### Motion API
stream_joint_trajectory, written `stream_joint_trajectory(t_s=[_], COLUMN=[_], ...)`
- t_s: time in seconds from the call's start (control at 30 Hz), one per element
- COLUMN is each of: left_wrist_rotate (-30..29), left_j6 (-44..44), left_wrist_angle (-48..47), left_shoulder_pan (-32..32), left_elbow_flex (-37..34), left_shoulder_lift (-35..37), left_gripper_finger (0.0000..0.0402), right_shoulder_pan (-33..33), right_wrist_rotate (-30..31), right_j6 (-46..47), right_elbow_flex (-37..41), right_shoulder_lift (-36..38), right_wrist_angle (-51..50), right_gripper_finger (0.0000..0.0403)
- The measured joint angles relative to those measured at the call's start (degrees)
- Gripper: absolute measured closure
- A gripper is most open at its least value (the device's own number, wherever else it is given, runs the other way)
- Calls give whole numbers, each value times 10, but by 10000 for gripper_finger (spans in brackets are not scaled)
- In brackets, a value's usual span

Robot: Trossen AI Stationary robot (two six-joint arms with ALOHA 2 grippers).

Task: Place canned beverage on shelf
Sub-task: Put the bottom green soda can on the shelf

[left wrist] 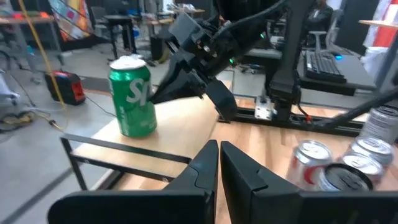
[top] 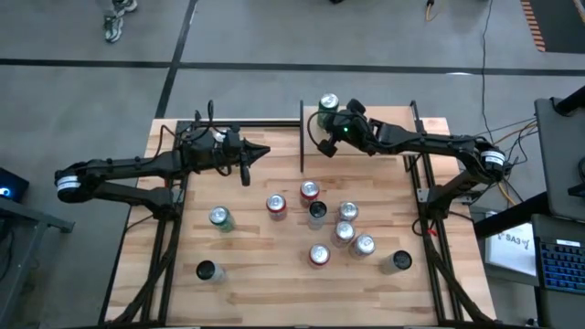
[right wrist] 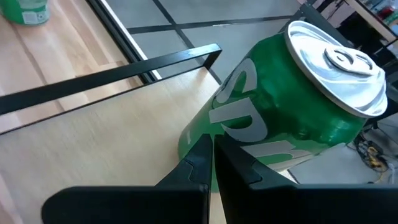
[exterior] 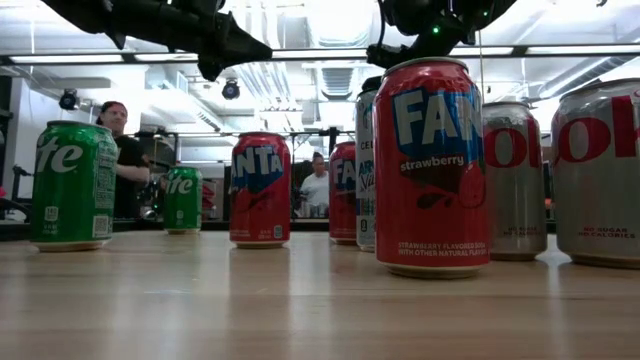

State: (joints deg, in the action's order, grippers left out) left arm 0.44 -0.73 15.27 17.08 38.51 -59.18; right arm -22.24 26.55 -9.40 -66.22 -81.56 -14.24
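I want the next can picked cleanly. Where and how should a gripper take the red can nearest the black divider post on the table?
Grip the red can across its round side wall, partway down, descending from above with fingers open. It stands upright, but a dark can sits close on its near side, so probably place the fingers on its left and right flanks, which look free.

The high view looks straight down on the whole table (top: 274, 292) from well above. The low view sits at table-top height at the near edge, facing the far room, very close to the cans. Each wrist view looks forward past its own hand. Both wrist views and the high view share the green can (left wrist: 132, 96) standing on the shelf (right wrist: 93, 149), the right wrist view from closest.
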Motion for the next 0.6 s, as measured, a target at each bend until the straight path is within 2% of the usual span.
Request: stream_joint_trajectory(t_s=[0.13, 0.6], left_wrist_rotate=[-29, -30], left_j6=[-22, -82], left_wrist_angle=[22, 32], left_shoulder_pan=[0, 0], left_elbow_flex=[0, 0], left_shoulder_lift=[0, 3], left_gripper_finger=[400, 400], right_shoulder_pan=[11, 47], right_wrist_rotate=[0, -1], right_j6=[25, 61], right_elbow_flex=[0, 0], right_shoulder_lift=[1, 6], right_wrist_angle=[-4, -5], right_gripper_finger=[394, 394])
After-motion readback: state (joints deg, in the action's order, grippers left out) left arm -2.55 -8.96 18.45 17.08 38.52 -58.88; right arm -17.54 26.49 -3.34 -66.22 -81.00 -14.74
